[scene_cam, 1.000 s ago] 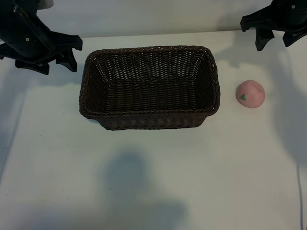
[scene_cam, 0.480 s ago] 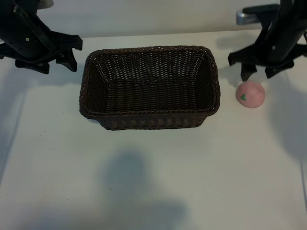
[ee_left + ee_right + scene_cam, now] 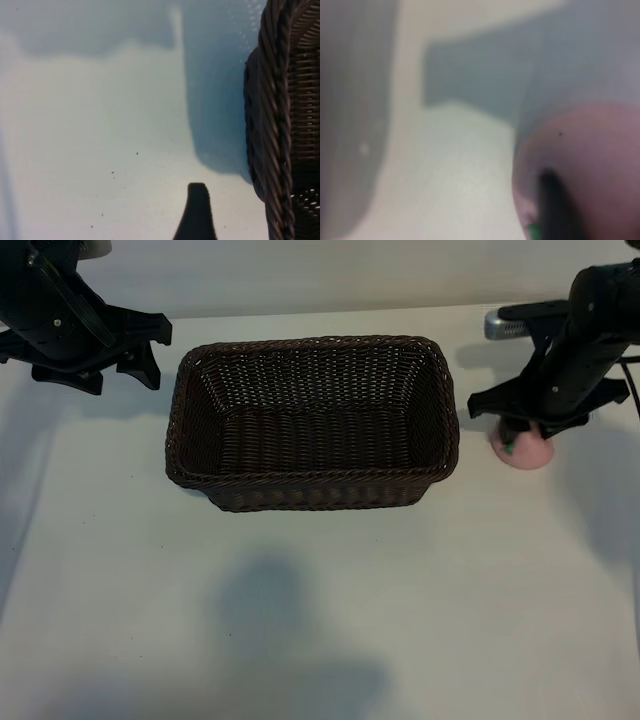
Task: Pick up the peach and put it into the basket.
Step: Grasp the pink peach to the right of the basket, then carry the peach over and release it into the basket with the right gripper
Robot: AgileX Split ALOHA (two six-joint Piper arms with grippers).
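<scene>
the right gripper (image 3: 527,427) is pressing down over the small round pale-pink peach (image 3: 524,449) near the desk's right edge, fingers narrowing around it; the dark-brown woven wicker basket (image 3: 312,423) is sitting mid-desk; the left gripper (image 3: 110,365) is idling wide at the far-left corner.

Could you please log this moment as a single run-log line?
stage: grasping | right gripper: down on peach, closing | peach: on table, right of basket | left gripper: parked open, left of basket
</scene>
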